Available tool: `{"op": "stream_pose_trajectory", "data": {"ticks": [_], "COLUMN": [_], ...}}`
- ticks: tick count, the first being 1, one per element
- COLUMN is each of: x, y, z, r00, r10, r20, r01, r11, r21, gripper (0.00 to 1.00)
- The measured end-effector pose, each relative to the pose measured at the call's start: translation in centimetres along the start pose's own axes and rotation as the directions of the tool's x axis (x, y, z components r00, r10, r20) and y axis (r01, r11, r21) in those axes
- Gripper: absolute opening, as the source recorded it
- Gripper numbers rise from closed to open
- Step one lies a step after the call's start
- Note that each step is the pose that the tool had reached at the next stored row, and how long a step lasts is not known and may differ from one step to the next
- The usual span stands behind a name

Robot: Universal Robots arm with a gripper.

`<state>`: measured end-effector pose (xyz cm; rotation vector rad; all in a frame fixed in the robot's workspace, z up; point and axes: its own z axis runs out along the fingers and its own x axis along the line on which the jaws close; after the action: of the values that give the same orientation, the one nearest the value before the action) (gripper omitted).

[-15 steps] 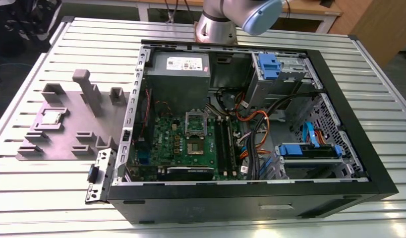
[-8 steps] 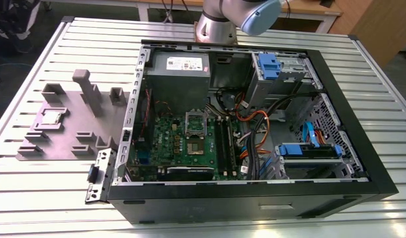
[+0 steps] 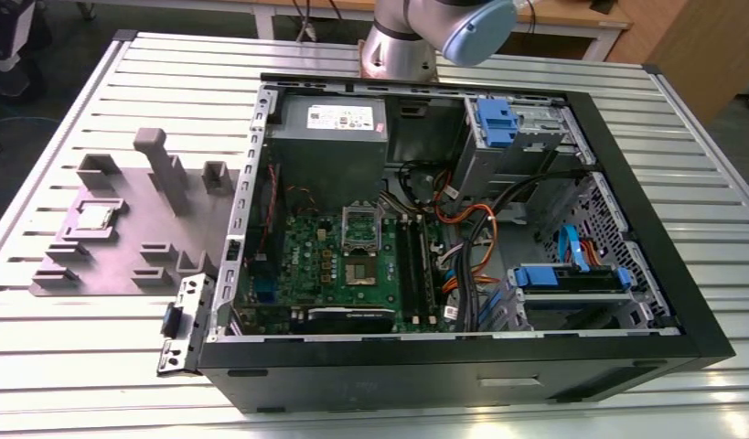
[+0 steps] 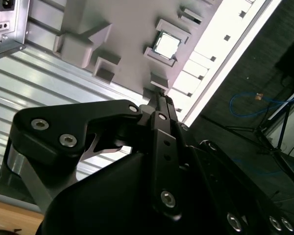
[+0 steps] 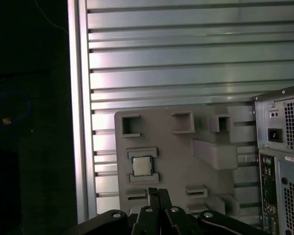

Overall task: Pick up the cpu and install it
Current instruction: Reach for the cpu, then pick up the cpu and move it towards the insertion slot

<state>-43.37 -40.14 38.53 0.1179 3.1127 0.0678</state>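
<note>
The fingers (image 4: 161, 129) of the gripper (image 5: 159, 192) are seen pressed together at their tips in both wrist views, with nothing clamped between them. They are held above the surface, clear of all parts, and no contact with any object is noted.

The cpu (image 5: 142, 165) is found just beyond the fingertips in the first wrist view. It lies flat, metal top upward, in a shallow seat between two low blocks on the grey holder plate (image 5: 179, 152). In the exterior view the cpu (image 3: 96, 216) is placed toward the exterior view's left of that plate, well apart from the open computer case (image 3: 618, 366). Plate and case both rest on the slatted metal surface (image 3: 81, 375).

Inside the case the green motherboard (image 3: 313, 256) is visible, with the silver socket frame (image 3: 360, 224) near its middle. No chip is judged to have been installed; the task is assessed as at its start.

Handling assessment: the cpu is judged very light, thin and stiff, with a smooth top likely to be slippery. The underside contacts are presumed fragile. Hold is best taken on two opposite edges, at the sides left free by the blocks, with the chip kept level.

The arm (image 3: 405, 41) stands behind the case.
</note>
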Motion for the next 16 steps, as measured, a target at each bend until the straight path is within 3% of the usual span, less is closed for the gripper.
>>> {"op": "stream_pose_trajectory", "data": {"ticks": [3, 16], "x": [0.34, 0.39], "y": [-0.03, -0.03], "z": [0.01, 0.01], "r00": [1.0, 1.0], "r10": [0.0, 0.0], "r20": [0.0, 0.0001], "r01": [0.0, 0.0], "r11": [1.0, 1.0], "r21": [-0.0001, -0.0001], "gripper": [0.14, 0.14]}}
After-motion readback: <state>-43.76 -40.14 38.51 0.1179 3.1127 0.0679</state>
